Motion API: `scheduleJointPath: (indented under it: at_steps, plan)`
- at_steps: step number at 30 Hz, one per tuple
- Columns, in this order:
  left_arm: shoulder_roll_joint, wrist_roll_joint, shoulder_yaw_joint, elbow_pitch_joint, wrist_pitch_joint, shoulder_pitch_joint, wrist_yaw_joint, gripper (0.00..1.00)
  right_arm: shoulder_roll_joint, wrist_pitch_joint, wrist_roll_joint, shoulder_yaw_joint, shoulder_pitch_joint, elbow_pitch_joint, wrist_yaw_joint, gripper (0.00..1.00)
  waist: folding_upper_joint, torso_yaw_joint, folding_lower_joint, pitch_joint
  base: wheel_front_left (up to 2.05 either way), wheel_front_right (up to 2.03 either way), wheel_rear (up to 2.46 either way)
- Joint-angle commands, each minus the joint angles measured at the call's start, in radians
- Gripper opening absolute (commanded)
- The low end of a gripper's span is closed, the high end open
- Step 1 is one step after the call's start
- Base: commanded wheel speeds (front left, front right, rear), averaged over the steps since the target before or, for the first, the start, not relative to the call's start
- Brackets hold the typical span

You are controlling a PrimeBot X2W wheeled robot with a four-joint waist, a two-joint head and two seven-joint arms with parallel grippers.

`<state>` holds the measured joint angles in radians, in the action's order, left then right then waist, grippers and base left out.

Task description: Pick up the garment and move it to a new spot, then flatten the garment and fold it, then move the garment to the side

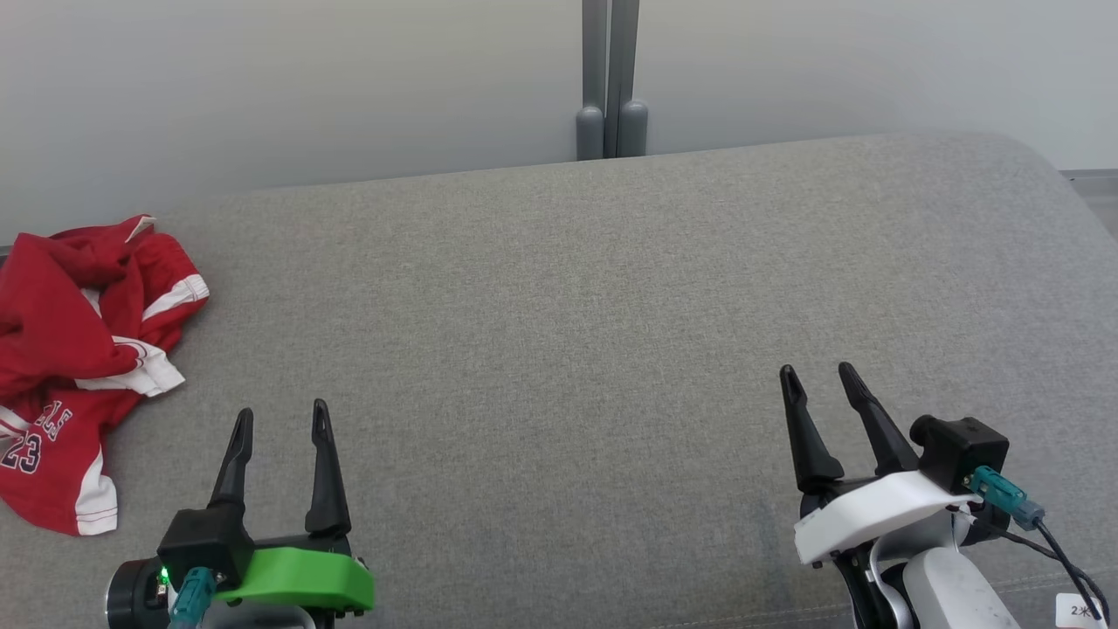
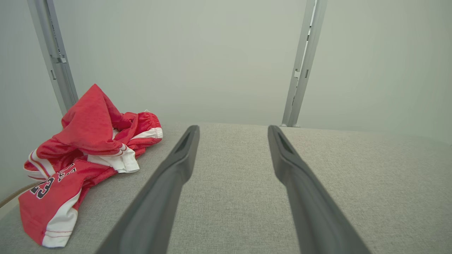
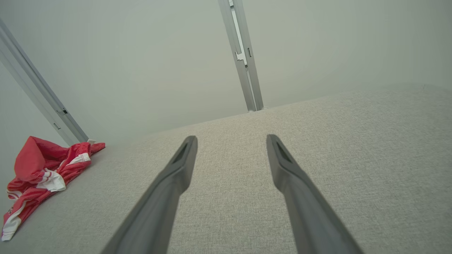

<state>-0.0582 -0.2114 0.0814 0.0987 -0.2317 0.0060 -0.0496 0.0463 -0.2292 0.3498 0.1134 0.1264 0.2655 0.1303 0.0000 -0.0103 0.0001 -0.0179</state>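
The garment (image 1: 79, 349) is a red sports piece with white trim and the number 23, lying crumpled at the far left of the grey upholstered surface (image 1: 559, 349). In the left wrist view the garment (image 2: 84, 155) sits left of my fingers, and in the right wrist view the garment (image 3: 39, 176) lies far off to the left. My left gripper (image 1: 282, 421) is open and empty, a little to the right of the garment's near edge. Over on the right side my right gripper (image 1: 819, 376) also stands open with nothing in it, well away from the cloth.
A pale wall runs behind the surface, with a grey vertical post (image 1: 611, 79) at its middle. The surface's rounded corner (image 1: 1039, 166) is at the far right. A black cable (image 1: 1061, 555) hangs off my right wrist.
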Motion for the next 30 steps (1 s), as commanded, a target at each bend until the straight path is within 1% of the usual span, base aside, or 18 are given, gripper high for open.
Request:
scheduleJointPath:
  at_steps: [1, 7, 16, 26, 30]
  plan:
    - [-0.01, 0.03, 0.001, -0.004, -0.01, 0.002, 0.005, 1.0, 0.006, -0.011, -0.032, 0.007, 0.007, 0.001, 0.001, 1.0, 0.0, 0.001, -0.0001, -0.002, 0.0, 0.0, 0.0]
    - [-0.012, 0.08, 0.002, -0.004, -0.019, 0.008, -0.005, 1.0, 0.006, -0.021, -0.07, 0.011, 0.007, 0.003, 0.001, 1.0, 0.0, 0.002, -0.0001, -0.005, 0.0, 0.0, 0.0]
    - [-0.011, 0.133, 0.003, -0.012, -0.035, 0.023, 0.002, 1.0, 0.006, -0.038, -0.117, 0.016, 0.008, 0.01, 0.001, 1.0, 0.0, 0.001, -0.0001, -0.009, 0.0, 0.0, 0.0]
    - [-0.005, 0.113, -0.005, -0.013, -0.034, 0.024, 0.013, 1.0, 0.006, -0.032, -0.073, 0.017, 0.009, 0.015, 0.001, 1.0, 0.0, 0.002, -0.0001, -0.007, 0.0, 0.0, 0.0]
    - [-0.004, 0.112, -0.007, -0.01, -0.034, 0.023, 0.014, 1.0, 0.006, -0.032, -0.095, 0.019, 0.014, 0.016, 0.001, 1.0, 0.0, 0.003, -0.0001, -0.007, 0.0, 0.0, 0.0]
